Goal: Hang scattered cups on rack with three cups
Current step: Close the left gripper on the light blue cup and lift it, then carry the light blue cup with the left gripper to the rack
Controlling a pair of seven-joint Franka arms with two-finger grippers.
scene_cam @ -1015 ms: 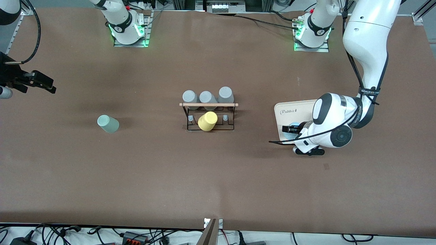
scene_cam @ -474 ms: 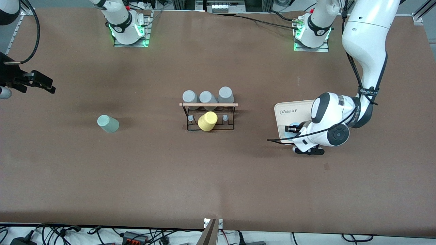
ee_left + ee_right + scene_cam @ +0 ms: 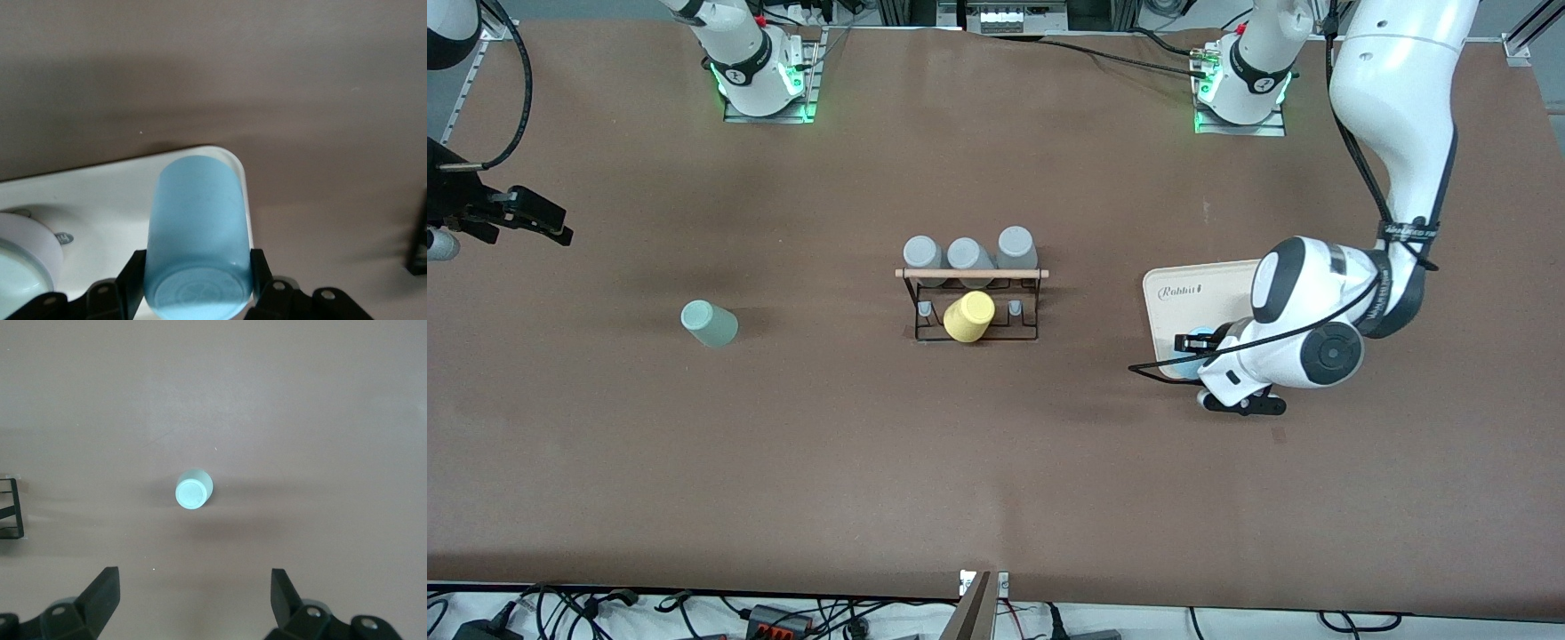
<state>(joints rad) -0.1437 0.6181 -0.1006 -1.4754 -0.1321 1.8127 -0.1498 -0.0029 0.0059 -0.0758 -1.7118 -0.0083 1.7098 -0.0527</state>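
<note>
**Left tool pinching the blue cup on the tray**

Here the left tool (image 3: 197, 280) sits low over the beige tray (image 3: 1183, 298) at the left arm's end of the counter (image 3: 996, 462), its two fingers (image 3: 131, 283) pressed against the sides of the light blue cup (image 3: 197, 237). In the left wrist view the cup shows its base toward the camera, with its body running along the tray's rounded corner. In the front view only a sliver of this cup (image 3: 1199, 340) shows, since the arm's wrist covers most of it. A second, white-rimmed object (image 3: 23, 257) also rests on the tray beside the cup; what it is cannot be told.

The rack (image 3: 974, 302) stands mid-counter. Three grey cups (image 3: 967, 252) line up along its wooden rod, and a yellow cup (image 3: 969, 316) sits on the side nearer the front camera.

The mint-green cup (image 3: 709, 323) lies alone toward the right arm's end, well apart from the rack.

The right tool (image 3: 193, 603) waits in the air above that cup (image 3: 193, 489), fingers spread wide and holding nothing.
</note>
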